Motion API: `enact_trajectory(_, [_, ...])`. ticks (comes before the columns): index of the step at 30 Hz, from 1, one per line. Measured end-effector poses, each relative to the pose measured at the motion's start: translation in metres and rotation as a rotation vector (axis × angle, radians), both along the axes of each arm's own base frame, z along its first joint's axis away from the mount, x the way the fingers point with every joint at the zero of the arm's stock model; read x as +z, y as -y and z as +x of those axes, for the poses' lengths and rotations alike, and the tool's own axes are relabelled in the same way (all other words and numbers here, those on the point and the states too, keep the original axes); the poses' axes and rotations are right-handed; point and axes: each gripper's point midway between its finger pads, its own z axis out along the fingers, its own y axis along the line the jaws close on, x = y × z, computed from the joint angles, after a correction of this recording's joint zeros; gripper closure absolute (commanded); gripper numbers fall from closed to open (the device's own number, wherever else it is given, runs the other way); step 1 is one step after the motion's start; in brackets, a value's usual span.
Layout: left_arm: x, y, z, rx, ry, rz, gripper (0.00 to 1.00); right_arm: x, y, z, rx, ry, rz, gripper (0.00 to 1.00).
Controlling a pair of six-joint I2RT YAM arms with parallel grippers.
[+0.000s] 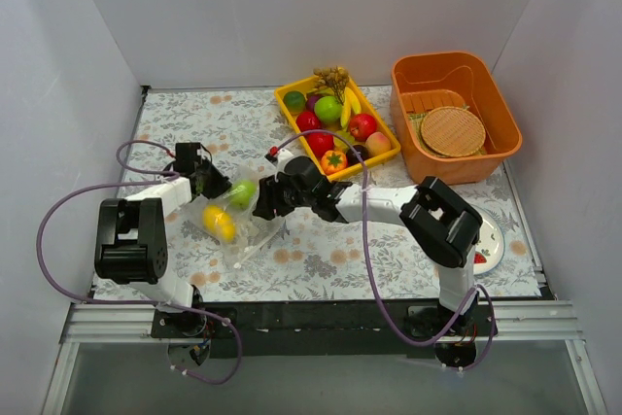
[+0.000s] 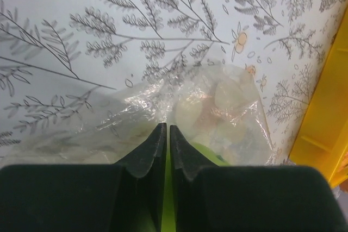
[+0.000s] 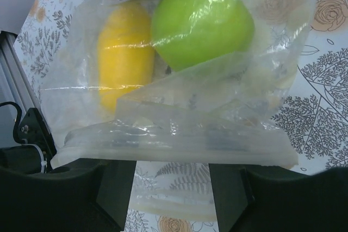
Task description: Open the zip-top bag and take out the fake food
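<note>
Two grippers flank the crinkly clear zip-top bag on the floral tablecloth, the left gripper nearly shut over its film, the right gripper spread wide at the ridged zip strip, with a glossy green apple and a yellow lemon inside.

I get bright, even light here, with only faint shadows on the table. White glints streak the bag in my right wrist view; the left wrist's fingers look blurred up close.

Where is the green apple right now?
Top view: the green apple is inside the zip-top bag, left of centre, between the left gripper and right gripper.
</note>
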Motion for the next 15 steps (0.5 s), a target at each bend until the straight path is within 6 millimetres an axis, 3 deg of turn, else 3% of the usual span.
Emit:
enact_trajectory(3, [0.003,0.014,-0.009,-0.022,0.012,-0.013,0.95,0.002,-0.003,-0.002,0.0,0.001,0.01,0.33])
enact_trajectory(7, [0.016,0.026,-0.016,-0.044,0.048,-0.03,0.95,0.001,-0.004,-0.003,-0.008,0.003,0.006,0.37])
enact_trajectory(11, [0.033,0.028,-0.015,-0.046,0.094,-0.041,0.95,-0.005,0.001,-0.005,-0.027,0.003,-0.005,0.66])
enact_trajectory(15, [0.045,0.025,-0.016,-0.039,0.118,-0.021,0.96,-0.02,0.021,-0.024,-0.044,-0.014,-0.054,0.73])
